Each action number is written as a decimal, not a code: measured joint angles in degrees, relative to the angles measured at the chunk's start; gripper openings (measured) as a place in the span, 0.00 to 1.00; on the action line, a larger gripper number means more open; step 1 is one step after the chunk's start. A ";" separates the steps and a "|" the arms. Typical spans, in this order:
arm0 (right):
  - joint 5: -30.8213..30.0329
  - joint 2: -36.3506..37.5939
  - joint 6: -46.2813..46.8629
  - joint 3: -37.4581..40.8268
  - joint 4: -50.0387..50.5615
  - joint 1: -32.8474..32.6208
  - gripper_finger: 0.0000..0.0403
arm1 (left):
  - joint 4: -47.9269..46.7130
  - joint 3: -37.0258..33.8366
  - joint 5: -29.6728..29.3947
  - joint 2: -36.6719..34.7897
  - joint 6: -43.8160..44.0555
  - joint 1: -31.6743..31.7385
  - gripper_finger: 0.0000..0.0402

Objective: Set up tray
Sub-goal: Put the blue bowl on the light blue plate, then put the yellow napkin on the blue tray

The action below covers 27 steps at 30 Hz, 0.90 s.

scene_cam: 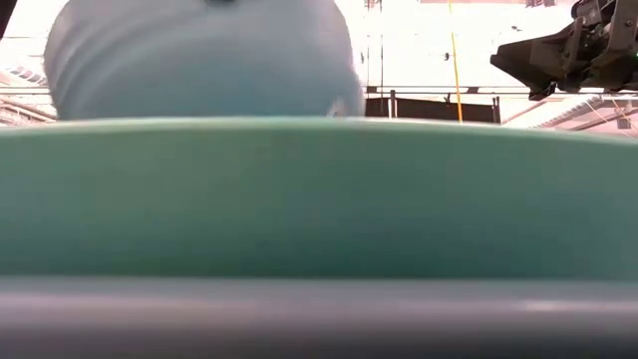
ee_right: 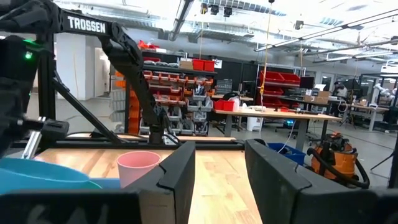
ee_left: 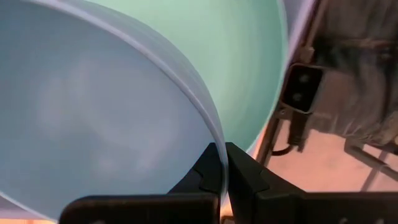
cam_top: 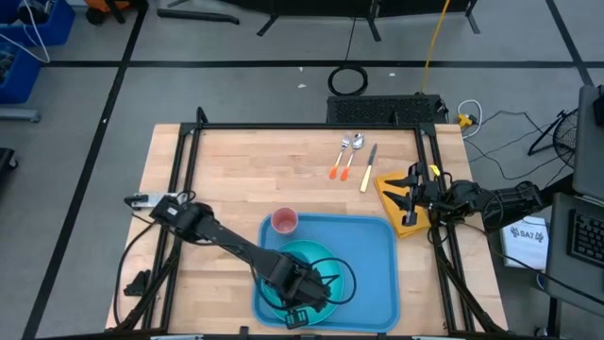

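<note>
High view: the tray (cam_top: 373, 274) lies flat at the near edge of the tabletop (cam_top: 236, 179), a little toward the right side. A pink cup (cam_top: 284, 222) stands in its far left corner and a teal plate (cam_top: 311, 274) lies on its left half. A fork, a spoon (cam_top: 345, 156) and a knife (cam_top: 368, 167) lie on bare wood near the far right corner, well apart from the tray, so the judgement is partly done: cup and plate in place, cutlery not yet on the tray. A folded yellow cloth (cam_top: 401, 203) lies by the right edge. The left arm reaches in from the left edge, low over the tray, with the left gripper (cam_top: 304, 304) above the plate's near rim. The right gripper (cam_top: 408, 194) hovers over the yellow cloth near the right edge, arm folded back, apparently waiting. Low view: filled by the tray rim (scene_cam: 319, 319) and the plate wall behind it; the right gripper shows high at upper right. Left wrist view: the left fingers (ee_left: 202, 177) are pressed close together, pinching the thin rim of a blue bowl between them. Right wrist view: the right fingers (ee_right: 177, 171) are spread with nothing between them, aimed level across the tabletop toward the cup.
</note>
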<state>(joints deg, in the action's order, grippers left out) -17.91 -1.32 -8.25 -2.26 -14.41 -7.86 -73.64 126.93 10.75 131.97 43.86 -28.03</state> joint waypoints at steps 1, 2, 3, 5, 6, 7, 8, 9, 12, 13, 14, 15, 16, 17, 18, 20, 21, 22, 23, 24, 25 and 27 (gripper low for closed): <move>0.00 0.00 0.00 0.02 0.10 0.02 0.32 | -0.20 0.00 0.39 0.58 0.18 0.13 0.02; 0.00 0.00 0.00 0.00 0.04 0.02 0.32 | -0.36 0.00 0.77 0.83 0.22 0.19 0.02; 0.00 0.00 0.01 0.01 0.02 0.01 0.32 | -0.36 0.01 1.18 1.06 0.17 0.21 0.02; 0.00 0.00 0.02 0.00 0.06 0.01 0.32 | 0.58 0.15 1.92 1.61 -0.26 0.28 0.02; 0.00 0.00 0.02 0.00 0.05 0.01 0.32 | 0.86 0.15 2.21 1.77 -0.31 0.27 0.02; 0.00 0.00 0.02 0.00 0.03 0.01 0.32 | 0.91 0.13 2.23 1.80 -0.35 0.27 0.02; 0.00 0.00 0.02 0.01 0.06 0.00 0.32 | 0.98 0.13 2.12 1.80 -0.29 0.27 0.03; 0.00 0.00 0.04 0.00 0.08 0.01 0.32 | 1.37 0.13 2.13 1.80 -0.09 0.27 0.06; 0.00 0.00 0.04 0.01 0.02 0.01 0.32 | 3.06 -0.11 2.62 1.80 0.08 0.27 0.16; 0.00 0.00 0.04 0.00 0.06 0.02 0.32 | 4.01 -0.11 2.74 1.61 -0.06 0.28 0.19; 0.02 0.00 0.04 0.00 0.06 0.02 0.32 | 5.25 -0.09 2.72 1.41 -0.09 0.27 0.22; 0.02 0.00 0.04 0.01 -0.01 0.00 0.32 | 6.42 -0.07 2.70 1.25 -0.19 0.27 0.24; 0.02 0.00 0.04 0.01 0.04 0.00 0.32 | 7.39 -0.02 2.69 1.19 -0.36 0.27 0.27; 0.01 0.00 0.04 0.01 0.06 0.00 0.32 | 7.95 -0.02 2.71 1.19 -0.69 0.27 0.29; 0.02 0.00 0.07 0.00 0.04 0.02 0.32 | 8.01 -0.02 2.79 1.26 -0.97 0.27 0.31; 0.01 0.00 0.07 0.00 0.06 0.01 0.32 | 7.40 -0.02 3.20 1.30 -2.53 0.38 0.34; 0.02 0.00 0.07 0.01 0.08 0.02 0.32 | 7.18 -0.02 3.31 1.29 -3.41 0.46 0.35; 0.02 0.00 0.07 0.02 0.06 0.00 0.32 | 6.93 -0.02 3.15 1.09 -4.00 0.55 0.36; 0.02 0.00 0.07 0.00 0.04 0.00 0.32 | 6.90 -0.04 2.58 0.67 -4.63 0.55 0.37; 0.02 0.00 0.08 0.00 0.06 0.02 0.32 | 7.15 -0.04 1.24 0.26 -5.39 0.53 0.38; 0.02 0.00 0.08 0.01 0.06 0.01 0.32 | 7.66 -0.04 -0.73 -0.53 -6.37 0.42 0.38; 0.03 0.00 1.47 0.00 0.07 0.02 0.32 | 7.86 -0.04 -8.52 -2.67 -9.23 -0.34 0.38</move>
<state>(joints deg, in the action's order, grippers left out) -17.88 -1.32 -6.78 -2.26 -14.34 -7.84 -65.78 126.89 2.24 129.30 34.63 -28.38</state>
